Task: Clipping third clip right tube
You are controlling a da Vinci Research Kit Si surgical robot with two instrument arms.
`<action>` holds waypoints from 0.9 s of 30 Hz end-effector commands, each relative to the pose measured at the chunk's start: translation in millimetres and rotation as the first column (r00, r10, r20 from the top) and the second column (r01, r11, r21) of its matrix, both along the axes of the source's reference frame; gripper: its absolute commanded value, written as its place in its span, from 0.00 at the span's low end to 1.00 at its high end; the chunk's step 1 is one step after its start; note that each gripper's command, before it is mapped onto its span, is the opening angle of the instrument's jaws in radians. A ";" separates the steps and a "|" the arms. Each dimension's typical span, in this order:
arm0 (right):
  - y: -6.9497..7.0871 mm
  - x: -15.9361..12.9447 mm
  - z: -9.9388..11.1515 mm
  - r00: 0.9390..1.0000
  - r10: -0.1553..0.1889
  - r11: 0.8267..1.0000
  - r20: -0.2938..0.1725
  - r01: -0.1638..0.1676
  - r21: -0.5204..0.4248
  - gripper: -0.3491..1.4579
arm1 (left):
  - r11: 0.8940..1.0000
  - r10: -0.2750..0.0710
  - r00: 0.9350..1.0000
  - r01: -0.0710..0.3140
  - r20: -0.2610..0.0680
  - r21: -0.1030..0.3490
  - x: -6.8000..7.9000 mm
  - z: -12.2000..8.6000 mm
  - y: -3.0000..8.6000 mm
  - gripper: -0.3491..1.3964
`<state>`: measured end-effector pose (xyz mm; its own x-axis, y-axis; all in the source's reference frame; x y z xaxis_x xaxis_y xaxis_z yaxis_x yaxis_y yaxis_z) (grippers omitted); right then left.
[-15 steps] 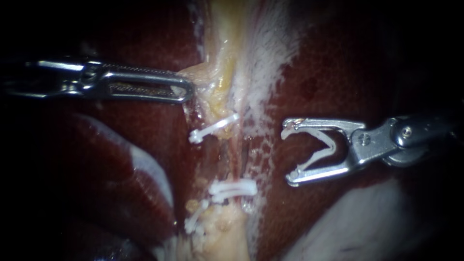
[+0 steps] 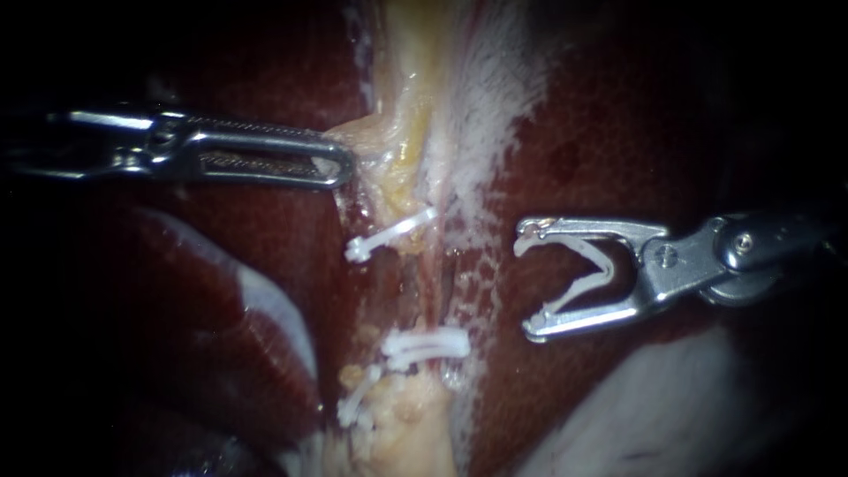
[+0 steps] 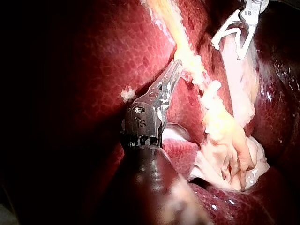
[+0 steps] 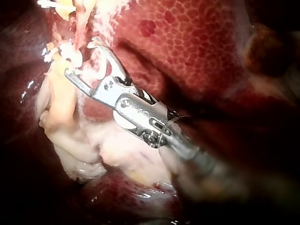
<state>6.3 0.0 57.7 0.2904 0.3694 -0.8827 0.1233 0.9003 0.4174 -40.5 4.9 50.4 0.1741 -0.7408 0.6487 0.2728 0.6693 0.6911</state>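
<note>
The jaws of my right instrument (image 2: 527,284) stand spread, cradling an open clip (image 2: 590,269) just right of the tube (image 2: 422,284), not touching it. My left instrument (image 2: 343,164) seems to pinch pale tissue (image 2: 397,141) farther off.

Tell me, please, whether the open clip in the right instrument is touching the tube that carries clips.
Apart. The endoscope view shows a stretch of speckled liver lying between the open clip, held in the right instrument, and the tube.
</note>
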 end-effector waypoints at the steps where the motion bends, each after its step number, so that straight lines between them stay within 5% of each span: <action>1: -0.4 0.2 0.4 1.000 0.005 1.000 0.003 -0.005 0.012 0.52 | 1.000 -0.007 1.000 0.007 -0.004 0.002 0.5 -0.4 0.4 0.00; 8: -2.1 1.7 2.0 0.999 0.022 0.997 0.024 -0.024 0.075 0.52 | 1.000 -0.018 1.000 0.019 -0.011 0.014 2.9 -3.3 1.6 0.00; 16: -2.2 3.5 2.4 0.999 0.033 0.996 0.032 -0.036 0.083 0.52 | 0.999 -0.031 1.000 0.031 -0.005 0.017 3.0 -8.4 0.7 0.00; 27: -2.2 5.6 2.6 0.998 0.047 0.995 0.041 -0.050 0.092 0.51 | 0.999 -0.031 0.999 0.032 -0.005 0.008 2.6 -9.1 -0.1 0.00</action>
<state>12.1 -2.2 60.3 0.3040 0.4680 -0.8298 0.0589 0.8601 0.5067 -37.9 4.8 41.2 0.1535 -0.7514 0.6418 0.2968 0.6545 0.6953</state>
